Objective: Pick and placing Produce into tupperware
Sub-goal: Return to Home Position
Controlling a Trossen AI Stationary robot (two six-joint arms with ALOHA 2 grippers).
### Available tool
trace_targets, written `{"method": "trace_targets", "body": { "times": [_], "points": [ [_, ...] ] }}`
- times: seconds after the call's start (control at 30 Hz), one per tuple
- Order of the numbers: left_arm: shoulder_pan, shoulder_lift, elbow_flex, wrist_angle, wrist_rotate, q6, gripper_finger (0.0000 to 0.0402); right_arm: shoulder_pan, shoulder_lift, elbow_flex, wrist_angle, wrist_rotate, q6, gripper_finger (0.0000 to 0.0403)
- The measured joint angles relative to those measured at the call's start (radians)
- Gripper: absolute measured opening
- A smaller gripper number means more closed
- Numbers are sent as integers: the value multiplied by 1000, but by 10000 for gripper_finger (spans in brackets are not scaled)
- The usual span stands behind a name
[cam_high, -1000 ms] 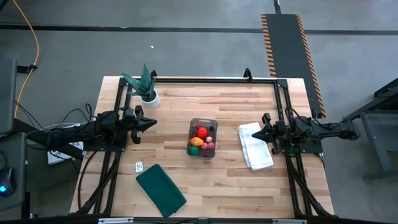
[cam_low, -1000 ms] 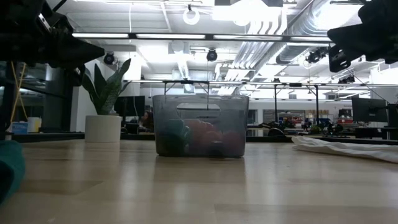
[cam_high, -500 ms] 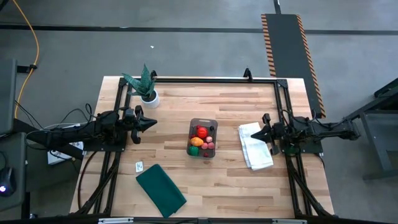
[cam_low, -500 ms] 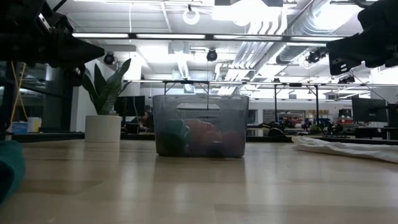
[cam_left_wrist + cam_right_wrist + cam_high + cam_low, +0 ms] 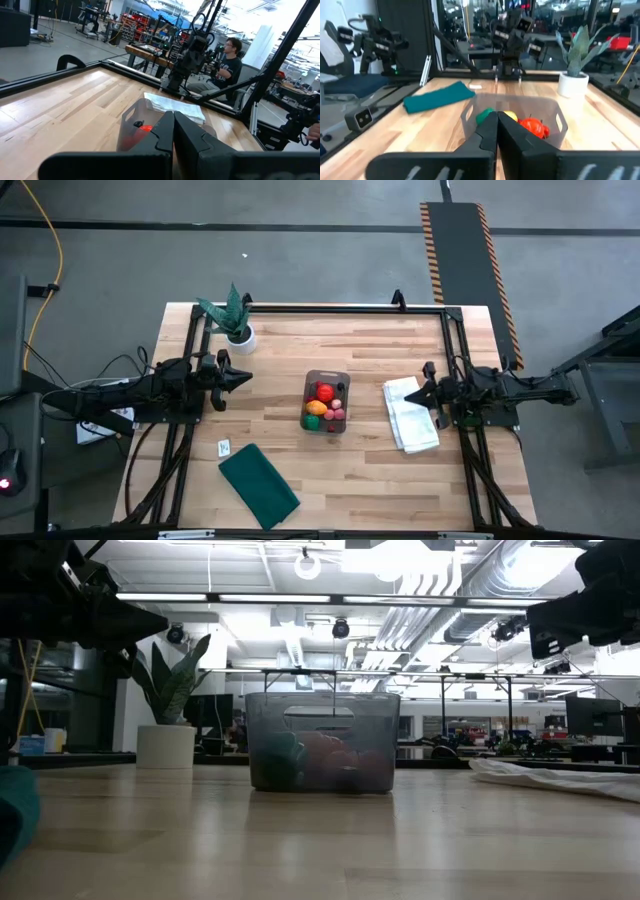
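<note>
The clear grey tupperware (image 5: pixel 326 401) stands on its base at the table's middle; it also shows in the low view (image 5: pixel 322 741). Inside lie a red ball (image 5: pixel 324 391), an orange piece (image 5: pixel 316 408), a green piece (image 5: pixel 311 421) and small pink and red pieces (image 5: pixel 336 414). My left gripper (image 5: pixel 246 378) is shut and empty, above the table to the tupperware's left. My right gripper (image 5: pixel 407 393) is shut and empty, above the white cloth to the tupperware's right. Both point at the tupperware, as the left wrist view (image 5: pixel 173 131) and the right wrist view (image 5: pixel 497 131) show.
A potted spiky plant (image 5: pixel 236 321) stands at the far left. A folded white cloth (image 5: pixel 410 415) lies right of the tupperware, a dark green cloth (image 5: pixel 259 485) near the front edge, a small white card (image 5: pixel 223 447) beside it. A person sits beyond the table (image 5: pixel 231 60).
My right gripper has dipped slightly, as seen in the low view. Nothing else has moved.
</note>
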Motion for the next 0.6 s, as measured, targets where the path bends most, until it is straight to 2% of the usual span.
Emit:
{"method": "trace_targets", "body": {
  "times": [0.37, 0.43, 0.6],
  "points": [
    [0, 0, 0, 0, 0, 0, 1, 0, 0, 0, 81, 2, -25, 0],
    [0, 0, 0, 0, 0, 0, 1, 0, 0, -30, 152, 2, -24, 0],
    [0, 0, 0, 0, 0, 0, 1, 0, -1, -37, 193, 11, -35, 0]
  ]
}}
